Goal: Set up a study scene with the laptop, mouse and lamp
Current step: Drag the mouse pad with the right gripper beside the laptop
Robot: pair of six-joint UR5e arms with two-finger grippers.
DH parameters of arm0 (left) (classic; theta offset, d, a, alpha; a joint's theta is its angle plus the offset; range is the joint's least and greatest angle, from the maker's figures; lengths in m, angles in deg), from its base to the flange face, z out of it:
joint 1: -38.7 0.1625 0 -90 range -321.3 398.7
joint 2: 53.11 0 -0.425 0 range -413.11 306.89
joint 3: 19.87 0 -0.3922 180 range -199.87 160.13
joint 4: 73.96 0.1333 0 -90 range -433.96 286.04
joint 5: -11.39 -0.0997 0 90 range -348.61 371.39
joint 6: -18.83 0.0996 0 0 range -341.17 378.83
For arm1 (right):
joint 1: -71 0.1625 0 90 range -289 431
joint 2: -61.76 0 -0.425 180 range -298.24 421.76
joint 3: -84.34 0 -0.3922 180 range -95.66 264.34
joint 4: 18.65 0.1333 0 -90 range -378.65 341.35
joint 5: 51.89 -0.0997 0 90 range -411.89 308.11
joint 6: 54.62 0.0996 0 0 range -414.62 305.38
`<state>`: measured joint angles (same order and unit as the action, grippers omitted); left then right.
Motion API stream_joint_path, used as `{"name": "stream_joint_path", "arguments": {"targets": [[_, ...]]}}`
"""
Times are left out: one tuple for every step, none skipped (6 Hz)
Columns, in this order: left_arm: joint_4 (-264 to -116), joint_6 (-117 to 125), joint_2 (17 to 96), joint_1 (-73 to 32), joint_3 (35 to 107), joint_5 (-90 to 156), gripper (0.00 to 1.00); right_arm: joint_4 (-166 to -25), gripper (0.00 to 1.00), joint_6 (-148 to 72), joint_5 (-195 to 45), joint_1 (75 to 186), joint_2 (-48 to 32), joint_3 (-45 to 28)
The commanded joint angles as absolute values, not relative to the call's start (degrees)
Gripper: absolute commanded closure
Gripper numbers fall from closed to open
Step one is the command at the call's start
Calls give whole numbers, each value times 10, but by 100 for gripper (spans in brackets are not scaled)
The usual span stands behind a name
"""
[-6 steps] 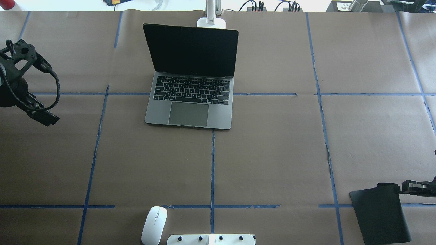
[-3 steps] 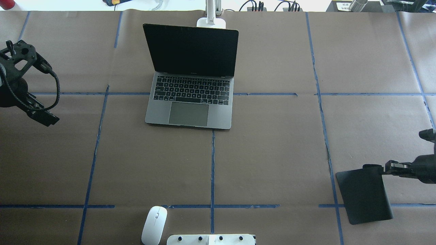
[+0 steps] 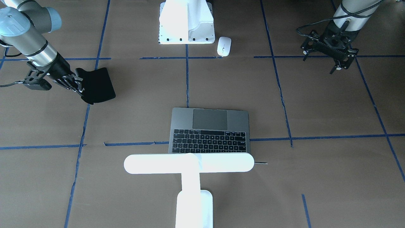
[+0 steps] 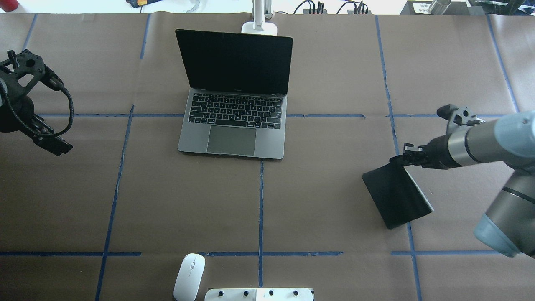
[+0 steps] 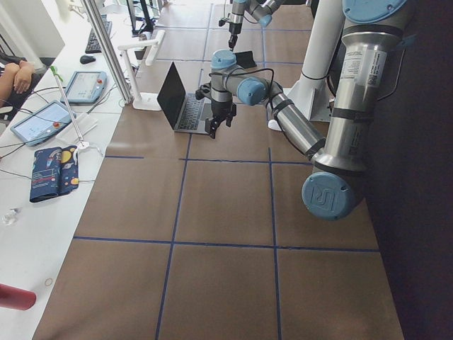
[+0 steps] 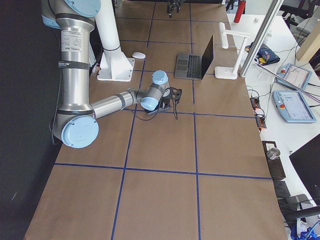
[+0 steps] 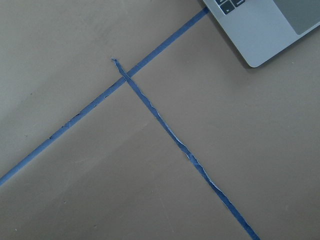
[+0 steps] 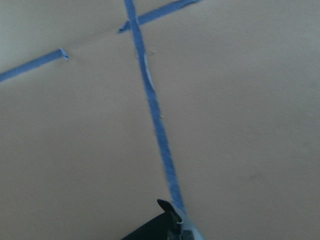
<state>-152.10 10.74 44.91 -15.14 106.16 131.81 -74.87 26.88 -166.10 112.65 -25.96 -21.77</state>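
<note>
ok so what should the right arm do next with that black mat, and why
Probably carry the mat toward the laptop and lower it flat on the table beside it. The right gripper is shut on the mat's edge. The mat hangs tilted, well apart from the laptop, and the mouse lies on the table paper with no mat beneath it.

The open laptop sits on the counter at far centre, slightly left, its screen on the far side. The lamp stands just behind it at the far edge. The mouse lies at the near edge, just left of the robot's mounting stand. Well right of the laptop, the mouse mat hangs from the right end effector, which grips its far edge. The left end effector is far left, well apart from the laptop.
</note>
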Motion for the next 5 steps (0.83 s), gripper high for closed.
{"name": "stream_joint_path", "arguments": {"targets": [[-1521, 107, 449, -151, 1061, 1322, 0, -886, 100, 268, -1646, 1135, -116, -170], [-1521, 107, 449, -151, 1061, 1323, 0, -889, 100, 271, -1640, 1146, -42, -94], [-1521, 100, 450, -151, 1061, 1327, 0, -889, 100, 275, -1639, 1158, 11, -38], [-1521, 91, 451, -150, 1062, 1328, 0, -888, 100, 284, -1639, 1168, 43, -5], [-1521, 90, 452, -150, 1062, 1335, 0, -888, 100, 310, -1639, 1172, 64, 29]]}}
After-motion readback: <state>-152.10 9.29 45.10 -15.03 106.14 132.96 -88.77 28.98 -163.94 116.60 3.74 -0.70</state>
